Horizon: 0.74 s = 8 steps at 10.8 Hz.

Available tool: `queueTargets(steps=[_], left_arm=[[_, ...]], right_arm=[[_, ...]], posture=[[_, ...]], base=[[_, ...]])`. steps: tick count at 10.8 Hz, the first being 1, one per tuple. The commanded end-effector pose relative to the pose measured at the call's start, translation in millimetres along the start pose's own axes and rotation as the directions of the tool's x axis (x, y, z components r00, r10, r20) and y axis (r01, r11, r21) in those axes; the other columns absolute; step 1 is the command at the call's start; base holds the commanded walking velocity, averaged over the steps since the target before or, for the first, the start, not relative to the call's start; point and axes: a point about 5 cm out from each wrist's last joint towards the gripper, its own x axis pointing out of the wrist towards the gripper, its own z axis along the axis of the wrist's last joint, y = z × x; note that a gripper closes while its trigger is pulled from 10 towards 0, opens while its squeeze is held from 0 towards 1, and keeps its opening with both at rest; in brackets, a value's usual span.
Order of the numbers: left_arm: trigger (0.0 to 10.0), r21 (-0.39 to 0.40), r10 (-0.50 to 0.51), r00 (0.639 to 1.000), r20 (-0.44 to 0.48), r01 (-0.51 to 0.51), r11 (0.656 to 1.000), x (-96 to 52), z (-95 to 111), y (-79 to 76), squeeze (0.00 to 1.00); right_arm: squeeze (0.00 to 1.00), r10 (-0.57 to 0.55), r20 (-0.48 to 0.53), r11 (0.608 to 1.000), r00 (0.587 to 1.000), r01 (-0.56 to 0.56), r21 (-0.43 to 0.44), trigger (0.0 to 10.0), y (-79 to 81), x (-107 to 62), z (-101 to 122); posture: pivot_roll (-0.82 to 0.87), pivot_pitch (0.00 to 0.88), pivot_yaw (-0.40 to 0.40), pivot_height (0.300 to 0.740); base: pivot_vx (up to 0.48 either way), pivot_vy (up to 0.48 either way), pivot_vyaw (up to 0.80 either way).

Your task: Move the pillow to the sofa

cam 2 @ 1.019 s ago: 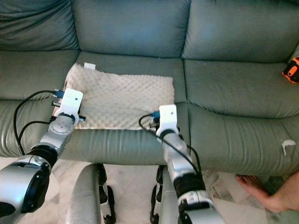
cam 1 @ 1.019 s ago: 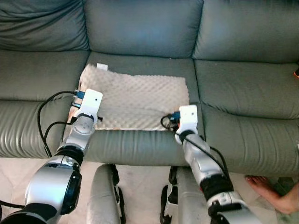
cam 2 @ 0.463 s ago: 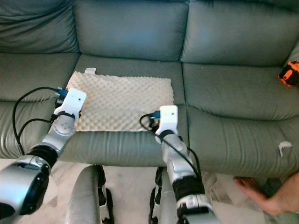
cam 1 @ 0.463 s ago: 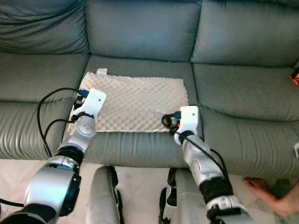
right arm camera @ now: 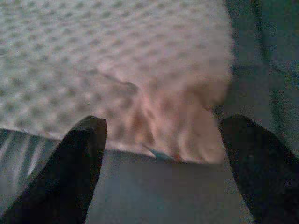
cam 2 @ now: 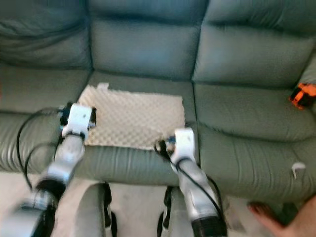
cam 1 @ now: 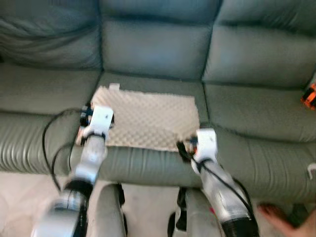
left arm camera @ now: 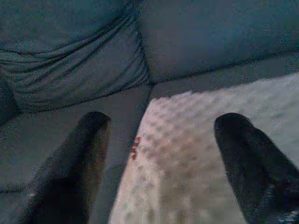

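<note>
A beige dotted pillow (cam 1: pixel 148 121) lies flat on the middle seat of the grey-green sofa (cam 1: pixel 252 113). My left gripper (left arm camera: pixel 162 119) hangs over the pillow's left front corner, open, with one black finger (left arm camera: pixel 79 154) above the sofa leather and the other above the pillow. My right gripper (right arm camera: pixel 166 123) is open too, with the pillow's right front corner (right arm camera: pixel 187 116) bunched between its fingers. In the eye views the white wrist blocks (cam 1: pixel 101 117) (cam 1: pixel 206 140) hide the fingers.
An orange object (cam 2: pixel 302 94) rests on the right seat by the armrest. A person's bare foot (cam 1: pixel 289 219) is on the floor at the lower right. A white scrap (cam 2: pixel 295 168) lies on the seat's front. My own legs (cam 1: pixel 108 207) stand against the sofa front.
The head camera has moved and the picture is now blurred, with the sofa sitting lower in view. Both grippers stay at the pillow's front corners; the pillow lies where it was.
</note>
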Motion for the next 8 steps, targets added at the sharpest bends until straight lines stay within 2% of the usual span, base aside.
queueTargets(steps=[1,2,3,4,5,6,7,8], left_arm=[[10.0,-0.063,-0.013,1.0,0.01,0.014,0.998,-8.1,4,1.5,1.0],[10.0,-0.117,-0.017,1.0,0.023,0.019,0.993,-19.0,6,4.6,1.0],[10.0,-0.157,-0.004,0.997,0.077,0.016,0.987,-33.3,12,12.3,1.0],[10.0,-0.142,0.024,0.995,0.092,-0.011,0.99,-48.3,11,18.4,1.0],[10.0,-0.162,-0.039,0.998,0.05,0.047,0.986,-69.3,3,13.2,1.0],[10.0,-0.151,-0.062,0.997,0.039,0.067,0.986,-72.9,1,8.8,1.0],[10.0,-0.161,-0.082,0.996,0.046,0.089,0.983,-69.7,6,2.7,0.7],[10.0,-0.182,-0.124,0.99,0.066,0.135,0.974,-63.4,16,-5.5,0.0]], right_arm=[[1.0,-0.032,0.008,0.999,0.999,0.032,0.0,10.0,-8.7,-8.7,3],[1.0,-0.039,0.063,0.999,0.997,0.038,0.007,10.0,-14.2,-15.7,7],[1.0,-0.033,0.196,0.999,0.98,0.037,-0.019,10.0,-19.6,-25.1,19],[1.0,-0.035,0.263,0.998,0.964,0.048,-0.044,10.0,-24.5,-33.1,23],[1.0,-0.048,0.303,0.999,0.952,0.053,-0.007,10.0,-27.6,-37.4,26],[1.0,-0.01,0.331,1.0,0.943,0.016,-0.016,10.0,-22.2,-37.1,31],[0.27,0.01,0.344,1.0,0.939,0.001,-0.031,10.0,-16.9,-33.0,35],[0.0,0.04,0.397,0.999,0.917,-0.028,-0.037,10.0,-11.7,-27.7,47]], posture=[[-0.05,0.0,-0.033,0.617],[-0.05,0.0,-0.029,0.617],[-0.04,0.0,-0.027,0.617],[-0.03,0.0,-0.027,0.617],[-0.03,0.0,-0.027,0.617],[-0.02,0.0,-0.026,0.617],[-0.02,0.0,-0.028,0.617],[-0.02,0.0,-0.028,0.622]], base=[[0.0,0.0,0.0],[0.0,0.0,0.0],[0.0,0.0,0.0],[0.0,0.0,0.0],[0.0,0.0,0.0],[0.0,0.0,0.0],[0.0,0.0,0.0],[0.0,0.0,0.0]])
